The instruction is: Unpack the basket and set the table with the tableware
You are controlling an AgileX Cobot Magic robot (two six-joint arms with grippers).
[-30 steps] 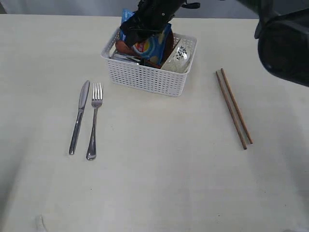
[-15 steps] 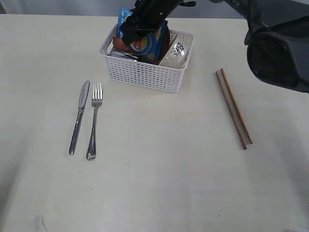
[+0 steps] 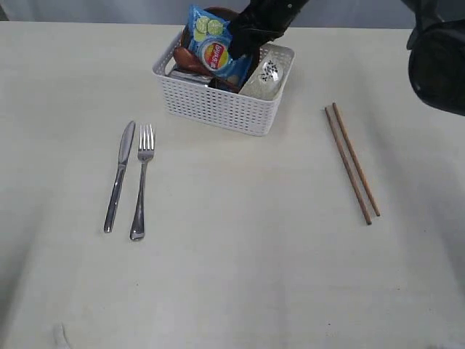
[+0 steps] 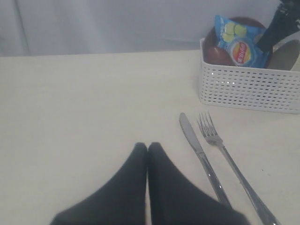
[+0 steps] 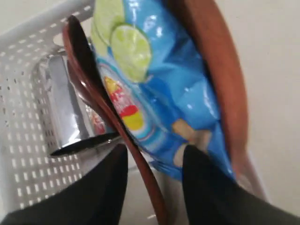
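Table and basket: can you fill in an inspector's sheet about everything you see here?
Surface: table cream-white, faint specks.
Job's things: knife and fork side by side, chopsticks laid out on the table; basket holds mug, wooden spoon, brown plate, pale bowl.
Clutter: blue snack bag standing in the basket.
Grippers: left gripper shut over bare table; right gripper open, fingers either side of the spoon and the bag's lower edge.
Cables: nothing seen.
Surroundings: pale curtain behind the table.
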